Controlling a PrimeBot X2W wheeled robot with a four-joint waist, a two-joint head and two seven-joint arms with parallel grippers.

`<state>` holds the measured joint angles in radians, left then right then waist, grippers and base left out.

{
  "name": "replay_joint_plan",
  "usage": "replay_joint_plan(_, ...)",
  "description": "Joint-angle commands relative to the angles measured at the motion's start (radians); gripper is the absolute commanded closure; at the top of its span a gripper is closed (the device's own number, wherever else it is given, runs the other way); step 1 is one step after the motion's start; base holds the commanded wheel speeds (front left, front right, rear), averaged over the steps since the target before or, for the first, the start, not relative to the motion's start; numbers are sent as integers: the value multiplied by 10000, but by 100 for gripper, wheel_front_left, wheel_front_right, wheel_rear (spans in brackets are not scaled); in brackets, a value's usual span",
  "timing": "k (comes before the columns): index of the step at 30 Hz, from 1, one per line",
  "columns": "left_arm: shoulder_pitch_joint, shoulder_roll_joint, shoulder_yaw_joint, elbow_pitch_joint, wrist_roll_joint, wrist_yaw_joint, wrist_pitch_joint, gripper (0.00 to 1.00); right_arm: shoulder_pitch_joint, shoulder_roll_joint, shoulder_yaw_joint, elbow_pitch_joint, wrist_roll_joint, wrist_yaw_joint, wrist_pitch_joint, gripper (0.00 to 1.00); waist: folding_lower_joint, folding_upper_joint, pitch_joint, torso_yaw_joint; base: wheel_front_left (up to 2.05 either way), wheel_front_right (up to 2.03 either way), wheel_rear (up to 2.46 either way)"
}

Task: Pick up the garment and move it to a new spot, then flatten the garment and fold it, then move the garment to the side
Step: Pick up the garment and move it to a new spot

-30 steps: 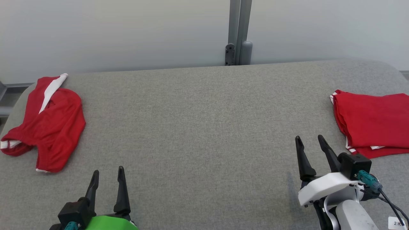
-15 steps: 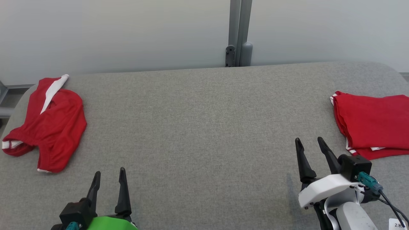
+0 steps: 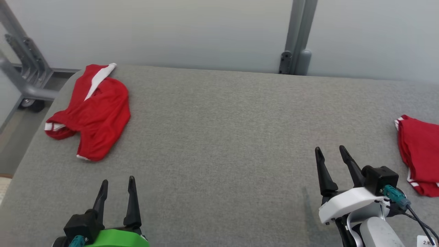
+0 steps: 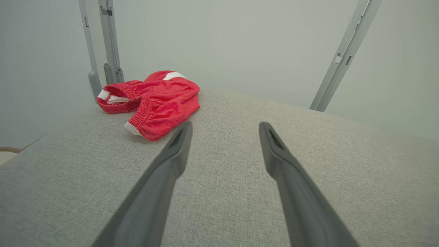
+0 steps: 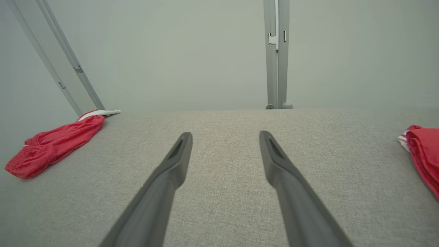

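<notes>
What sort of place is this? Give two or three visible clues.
Probably a robotics lab or test room: a large table covered in grey fabric, bare pale wall panels with a grey metal post, a crumpled red garment at one end and a folded red garment at the other.

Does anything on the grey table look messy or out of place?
The red garment with white trim lies crumpled near the grey fabric-covered table's far left corner. The folded red garment at the right looks neat. Nothing spilled or damaged.
</notes>
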<state>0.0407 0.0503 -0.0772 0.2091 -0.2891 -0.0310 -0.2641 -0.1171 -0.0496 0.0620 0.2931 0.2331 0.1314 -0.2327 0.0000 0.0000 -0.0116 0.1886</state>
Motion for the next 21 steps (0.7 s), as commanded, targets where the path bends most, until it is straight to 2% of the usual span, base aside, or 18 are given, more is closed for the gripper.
replay_joint_plan(1,-109,17,8,-42,122,-4,-1,0,-20,-16,26,-58,14,-14,2,0,0,0,100,1340,0,0,0)
replay_joint_plan(6,-70,13,96,-132,115,21,-1,0,-90,-23,229,-80,60,-14,78,0,0,0,175,2634,0,0,0)
replay_joint_plan(10,47,11,202,-202,85,50,1,0,-142,-23,430,-105,84,-14,112,0,0,0,227,3353,0,0,0)
replay_joint_plan(21,398,5,506,-829,-235,322,1,0,-769,-34,1169,49,1,-14,218,0,0,0,611,3534,0,0,0)
